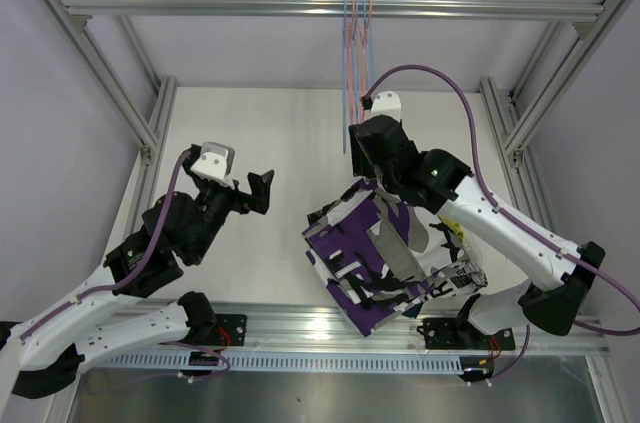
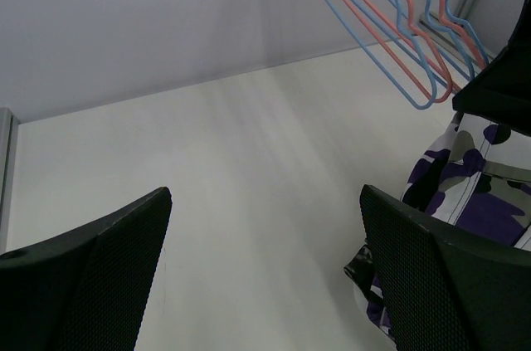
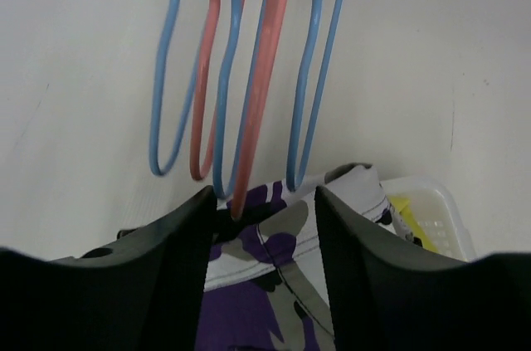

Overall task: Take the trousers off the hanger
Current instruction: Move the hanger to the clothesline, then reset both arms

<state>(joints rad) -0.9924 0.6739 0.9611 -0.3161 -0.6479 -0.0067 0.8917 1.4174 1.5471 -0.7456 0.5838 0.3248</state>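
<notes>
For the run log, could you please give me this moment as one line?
left gripper: open, empty | right gripper: open above purple trousers | hangers: bare

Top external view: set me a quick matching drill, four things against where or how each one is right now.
Things:
1. left tool
2. right tool
3. hangers
4. purple patterned trousers

Places or states:
A. heaped at the near edge of the table
B. hanging bare from the overhead rail
C. wide open, holding nothing, left of the heap
D. jaws apart just under the hangers' lower ends

Pairs: 1-C, 2-D, 3-B, 4-A
</notes>
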